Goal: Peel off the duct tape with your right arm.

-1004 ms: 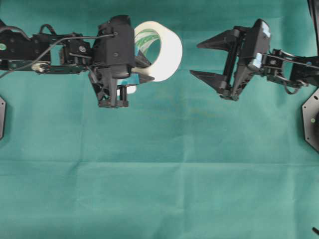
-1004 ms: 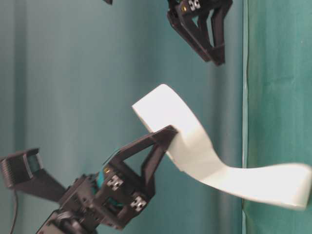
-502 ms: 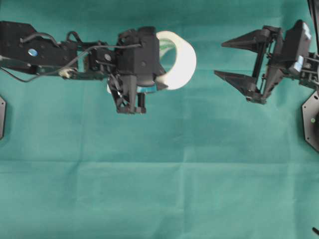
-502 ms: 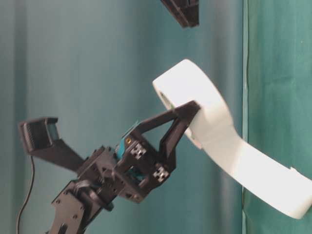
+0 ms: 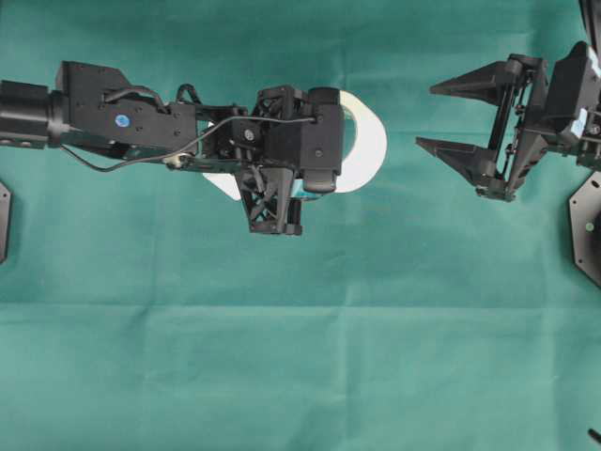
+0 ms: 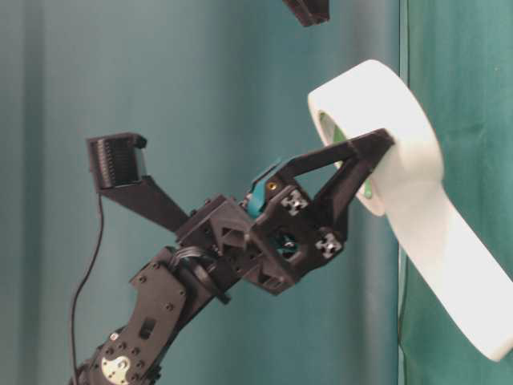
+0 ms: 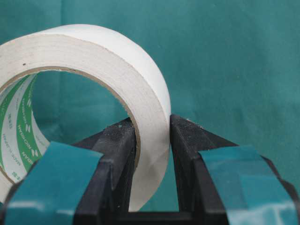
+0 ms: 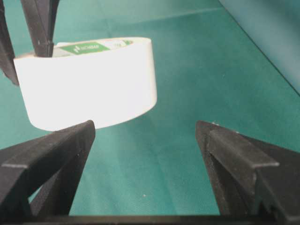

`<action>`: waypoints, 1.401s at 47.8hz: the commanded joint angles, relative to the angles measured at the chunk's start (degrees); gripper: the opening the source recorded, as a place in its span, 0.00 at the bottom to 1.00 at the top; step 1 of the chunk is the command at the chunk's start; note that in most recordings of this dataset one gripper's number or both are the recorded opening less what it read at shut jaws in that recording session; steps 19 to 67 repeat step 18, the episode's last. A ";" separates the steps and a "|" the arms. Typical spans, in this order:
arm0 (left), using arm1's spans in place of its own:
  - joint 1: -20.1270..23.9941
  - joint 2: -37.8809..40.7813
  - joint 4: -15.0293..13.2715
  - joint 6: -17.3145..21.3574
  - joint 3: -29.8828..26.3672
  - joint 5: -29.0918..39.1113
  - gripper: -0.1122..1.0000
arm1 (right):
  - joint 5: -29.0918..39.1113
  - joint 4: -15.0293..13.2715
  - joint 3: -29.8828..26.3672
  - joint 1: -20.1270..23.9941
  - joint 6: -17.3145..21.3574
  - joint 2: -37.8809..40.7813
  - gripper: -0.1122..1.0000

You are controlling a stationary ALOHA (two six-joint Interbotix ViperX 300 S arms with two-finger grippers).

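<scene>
Since the earlier frames the left tool (image 5: 331,155) had carried the duct tape (image 5: 368,141) further toward the right of the overhead view, and the right tool (image 5: 449,117) had drawn back toward that view's right edge — the two stayed well apart. In the table-level view the roll (image 6: 393,120) had risen and swung round, its loose strip (image 6: 457,273) trailing down to the lower right.

Much of the roll was hidden under the left arm's wrist block in the overhead view; only a white crescent showed. The strip's end ran out of the table-level picture's corner, so where it finished could not be told. The right arm was cut off at the overhead view's right edge.

The left tool was clamped on the roll's wall, one finger (image 7: 119,145) inside the greenish core and the other outside, holding it clear above the green desk (image 5: 300,357). The right tool stood wide open, empty, its two pointed fingers (image 8: 51,154) aimed at the roll (image 8: 89,86) without touching it.
</scene>
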 commanded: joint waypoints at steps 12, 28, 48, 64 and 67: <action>-0.88 0.88 0.18 0.18 -2.02 -0.35 0.28 | -0.35 0.09 -0.18 0.97 0.09 -0.35 0.67; -1.49 1.14 0.09 0.26 -2.29 -0.26 0.28 | -0.35 0.09 -0.18 1.05 0.18 -0.35 0.67; -1.49 1.14 0.09 0.26 -2.29 -0.26 0.28 | -0.35 0.09 -0.18 1.05 0.18 -0.35 0.67; -1.49 1.14 0.09 0.26 -2.29 -0.26 0.28 | -0.35 0.09 -0.18 1.05 0.18 -0.35 0.67; -1.49 1.14 0.09 0.26 -2.29 -0.26 0.28 | -0.35 0.09 -0.18 1.05 0.18 -0.35 0.67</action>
